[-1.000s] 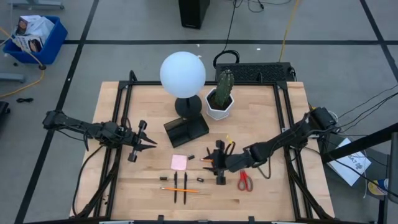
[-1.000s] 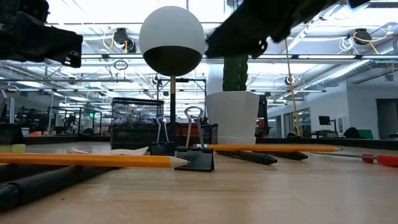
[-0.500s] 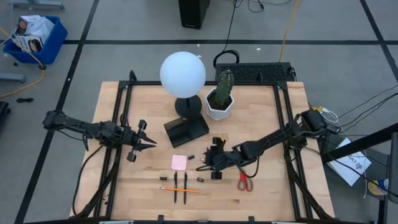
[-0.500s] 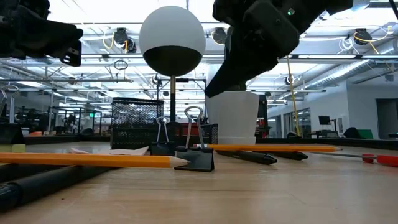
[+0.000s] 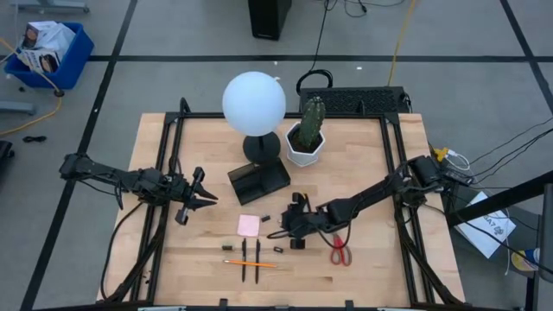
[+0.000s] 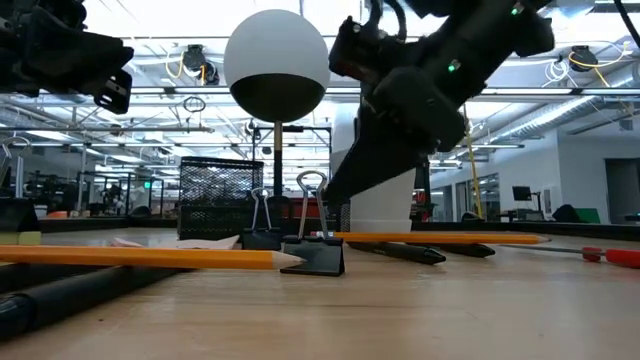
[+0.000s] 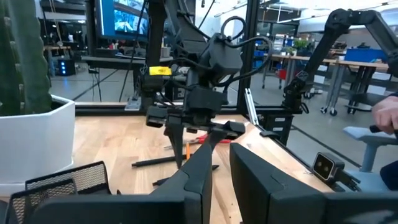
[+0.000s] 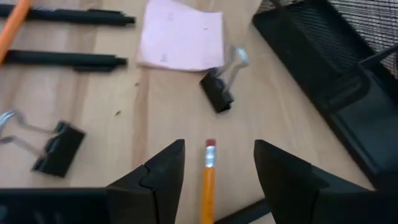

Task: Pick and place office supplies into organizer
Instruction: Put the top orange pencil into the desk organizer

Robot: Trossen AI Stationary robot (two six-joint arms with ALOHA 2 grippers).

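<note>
I hold the right gripper (image 8: 214, 171) low, jaws released astride an orange pencil (image 8: 208, 180) on the tabletop (image 5: 371, 276); left gripper (image 5: 206, 199) slightly open, empty.

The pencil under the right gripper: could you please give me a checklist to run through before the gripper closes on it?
1. Right gripper open: ok.
2. Pencil has its eraser end lying between the right gripper's fingers: ok.
3. Nearest binder clip lies apart from the fingers: ok.
4. Fingers low enough to grip the pencil: cannot tell.
5. Organizer shows no supplies in the part in view: ok.
6. Left gripper waits at the table's left side, away from the supplies: ok.
</note>
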